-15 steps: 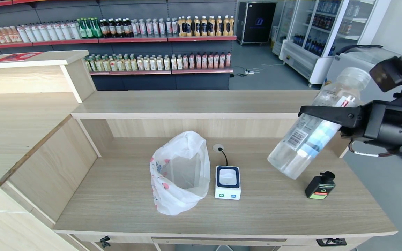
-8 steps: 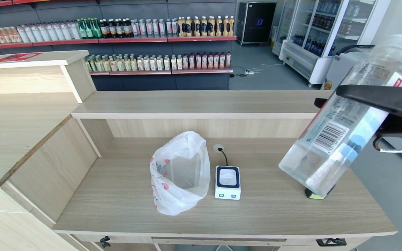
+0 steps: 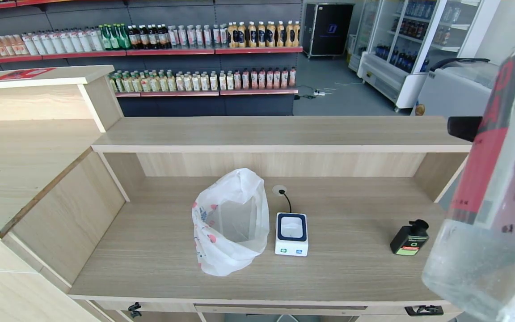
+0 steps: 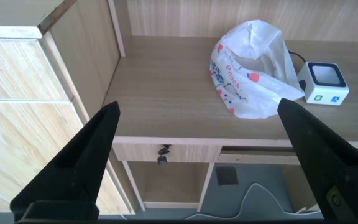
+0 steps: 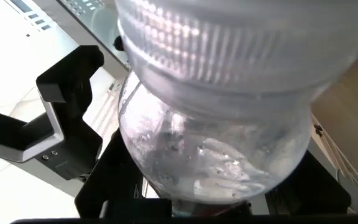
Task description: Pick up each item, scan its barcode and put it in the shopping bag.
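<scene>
Clear bottle (image 3: 494, 214) is held up in the air at the robot's right, very near the head camera and off the counter (image 3: 351, 273). It is tilted, base low. It has a red and white label with a barcode strip at the picture's edge. Right wrist view shows its ribbed cap and shoulder (image 5: 216, 124) from above. Right gripper (image 5: 210, 199) is clamped on the bottle body, black fingers either side. One dark finger (image 3: 463, 128) pokes out beside the label in head view. Left gripper (image 4: 197, 106) has its fingers spread wide with nothing between them. It hangs off the front of the counter, facing the bag. Shopping bag (image 3: 230, 221) stands open mid-counter, white plastic with red and blue print, and is also seen from the left wrist (image 4: 250, 74). Scanner (image 3: 291, 233) is a small white box with a dark-framed window, just beside the bag on the robot's right. Its cable (image 3: 286, 199) runs back to a hole in the counter. Small black bottle (image 3: 409, 239) stands on the right part of the counter, well apart from the scanner. Behind are drink shelves (image 3: 195, 36) and glass-door fridges (image 3: 400, 44).
</scene>
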Available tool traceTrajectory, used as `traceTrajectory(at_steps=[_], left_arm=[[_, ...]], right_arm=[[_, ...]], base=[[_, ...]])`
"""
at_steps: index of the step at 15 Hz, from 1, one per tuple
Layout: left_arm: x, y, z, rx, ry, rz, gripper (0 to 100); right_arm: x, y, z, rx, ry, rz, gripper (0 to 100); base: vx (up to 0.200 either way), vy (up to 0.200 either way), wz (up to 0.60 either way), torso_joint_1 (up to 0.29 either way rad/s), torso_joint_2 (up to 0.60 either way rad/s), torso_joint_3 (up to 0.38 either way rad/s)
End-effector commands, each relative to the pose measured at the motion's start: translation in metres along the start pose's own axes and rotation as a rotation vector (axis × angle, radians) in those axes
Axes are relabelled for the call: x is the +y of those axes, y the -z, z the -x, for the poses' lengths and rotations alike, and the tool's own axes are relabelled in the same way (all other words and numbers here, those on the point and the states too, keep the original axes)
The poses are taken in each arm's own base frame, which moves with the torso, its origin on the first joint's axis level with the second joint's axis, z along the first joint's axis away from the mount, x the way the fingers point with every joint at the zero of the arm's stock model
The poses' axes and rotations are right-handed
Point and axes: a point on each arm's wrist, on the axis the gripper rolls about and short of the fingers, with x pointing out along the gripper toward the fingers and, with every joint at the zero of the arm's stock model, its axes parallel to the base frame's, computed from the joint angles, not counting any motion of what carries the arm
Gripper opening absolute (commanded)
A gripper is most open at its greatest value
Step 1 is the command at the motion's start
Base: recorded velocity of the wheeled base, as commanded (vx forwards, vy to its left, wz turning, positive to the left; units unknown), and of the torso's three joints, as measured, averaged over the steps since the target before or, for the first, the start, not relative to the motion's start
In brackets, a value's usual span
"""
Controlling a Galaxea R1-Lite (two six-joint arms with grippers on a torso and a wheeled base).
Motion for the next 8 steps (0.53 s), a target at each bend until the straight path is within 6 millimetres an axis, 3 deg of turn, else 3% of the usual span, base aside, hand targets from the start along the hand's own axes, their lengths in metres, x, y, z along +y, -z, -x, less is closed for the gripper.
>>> traceTrajectory(at_steps=[1, 4, 8], left_arm=[[0.000, 0.000, 0.000, 0.001, 0.000, 0.000, 100], [0.000, 0.000, 0.000, 0.001, 0.000, 0.000, 100], [0.000, 0.000, 0.000, 0.001, 0.000, 0.000, 100]], right_arm=[[-0.007, -0.008, -0.012, 0.010, -0.030, 0.004, 0], [-0.027, -0.007, -0.016, 0.021, -0.014, 0.026, 0], [-0.028, -0.005, -0.021, 0.033, -0.032, 0.034, 0]], base=[[0.000, 0.000, 0.00, 0.000, 0.00, 0.000], [0.000, 0.000, 0.00, 0.000, 0.00, 0.000], [0.000, 0.000, 0.00, 0.000, 0.00, 0.000]])
